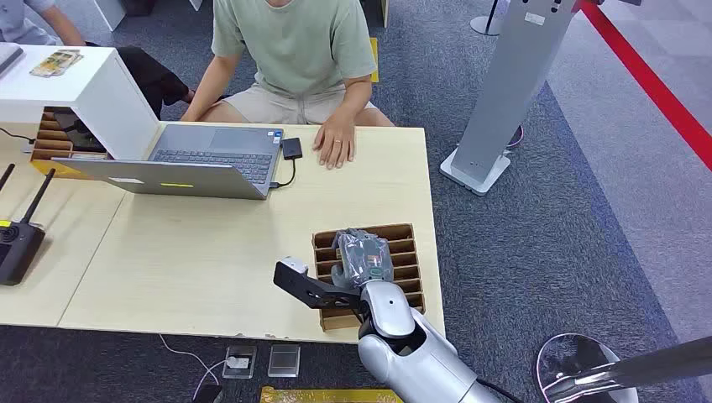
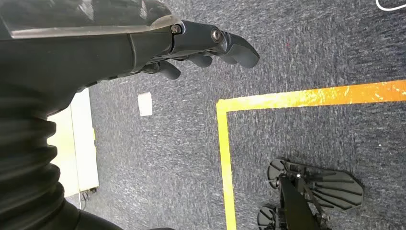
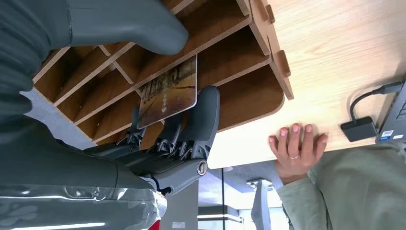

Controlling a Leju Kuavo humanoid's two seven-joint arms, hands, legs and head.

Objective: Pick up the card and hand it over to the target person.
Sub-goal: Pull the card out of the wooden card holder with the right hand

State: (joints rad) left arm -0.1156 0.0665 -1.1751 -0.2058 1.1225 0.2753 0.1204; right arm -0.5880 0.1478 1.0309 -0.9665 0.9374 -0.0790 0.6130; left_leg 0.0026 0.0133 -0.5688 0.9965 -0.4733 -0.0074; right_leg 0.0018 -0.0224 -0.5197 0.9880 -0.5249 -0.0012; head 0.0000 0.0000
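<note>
Seen from the head: right hand [image 1: 363,259] down in the wooden slotted rack [image 1: 407,260] near the front right corner of the pale table [image 1: 210,252], fingers hidden among the dividers. From the right wrist, much closer: card [image 3: 168,91] with a brownish printed picture standing in one of the rack's slots, dark fingers [image 3: 203,115] lying against one face, thick grey thumb [image 3: 129,24] above the other side, apart from the card; fingers touching, whether a firm grip is made cannot be told. Same view, beyond the rack: a person's hand [image 3: 297,148] flat on the table edge, pale green sleeve beside it, and a small dark adapter [image 3: 360,128] on a cable. From the head, that person [image 1: 294,50] seated at the far side, open laptop [image 1: 201,159] just beside. From the left wrist: left hand [image 2: 191,48] hanging over grey carpet [image 2: 311,57] with a yellow floor line [image 2: 306,96], fingers loosely curled, holding nothing.
</note>
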